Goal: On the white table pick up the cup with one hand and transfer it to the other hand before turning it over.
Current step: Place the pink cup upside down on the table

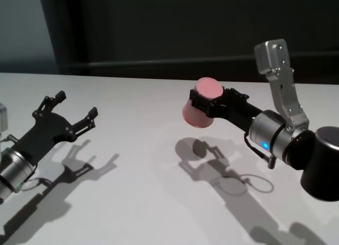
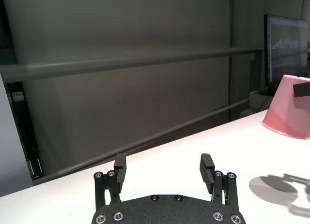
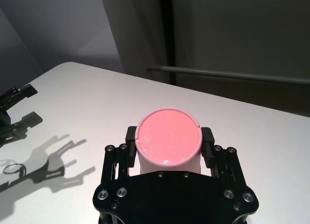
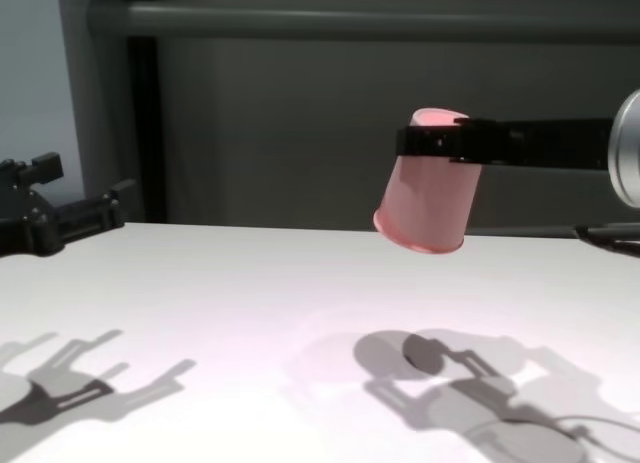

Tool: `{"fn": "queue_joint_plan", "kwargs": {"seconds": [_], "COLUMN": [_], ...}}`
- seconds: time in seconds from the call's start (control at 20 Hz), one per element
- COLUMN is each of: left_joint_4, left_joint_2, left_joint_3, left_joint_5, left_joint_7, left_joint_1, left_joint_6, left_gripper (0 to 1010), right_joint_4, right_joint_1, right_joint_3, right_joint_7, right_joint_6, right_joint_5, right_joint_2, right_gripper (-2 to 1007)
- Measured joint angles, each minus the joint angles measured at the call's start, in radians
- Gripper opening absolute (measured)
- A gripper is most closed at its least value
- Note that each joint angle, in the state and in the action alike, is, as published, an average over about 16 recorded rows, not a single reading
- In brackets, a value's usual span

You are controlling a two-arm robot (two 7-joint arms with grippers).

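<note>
One table (image 1: 153,202), plain white, biggest thing here; two grippers over it; right gripper (image 1: 211,103) is clamped on the one pink cup (image 1: 200,105), held upside down, base up, well clear above the table; left gripper (image 1: 69,111) sits well apart from the cup, fingers spread wide, holding nothing.

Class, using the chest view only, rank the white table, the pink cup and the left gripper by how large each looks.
1. White table, by far the largest.
2. Pink cup.
3. Left gripper, partly cut off at the edge, so its place is unsure.
</note>
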Motion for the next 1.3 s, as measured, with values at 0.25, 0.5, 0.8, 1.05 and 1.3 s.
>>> {"fn": "queue_joint_plan", "kwargs": {"seconds": [0.25,0.5,0.8,1.05,1.3], "left_joint_4": [0.0,0.0,0.0,0.0,0.0], "left_joint_2": [0.0,0.0,0.0,0.0,0.0], "left_joint_3": [0.0,0.0,0.0,0.0,0.0], "left_joint_5": [0.0,0.0,0.0,0.0,0.0], "left_joint_7": [0.0,0.0,0.0,0.0,0.0], "left_joint_1": [0.0,0.0,0.0,0.0,0.0], "left_joint_6": [0.0,0.0,0.0,0.0,0.0], "left_gripper": [1001,1001,1001,1001,1001], "right_joint_4": [0.018,0.036,0.056,0.072,0.089], "right_joint_1": [0.012,0.015,0.013,0.009,0.005], "right_joint_3": [-0.012,-0.018,-0.02,-0.022,-0.023], "right_joint_7": [0.013,0.025,0.035,0.041,0.046], "right_joint_6": [0.019,0.034,0.054,0.073,0.091], "right_joint_5": [-0.022,-0.036,-0.051,-0.066,-0.079], "right_joint_2": [-0.008,-0.02,-0.032,-0.039,-0.044], "right_gripper": [763,763,763,763,763]}}
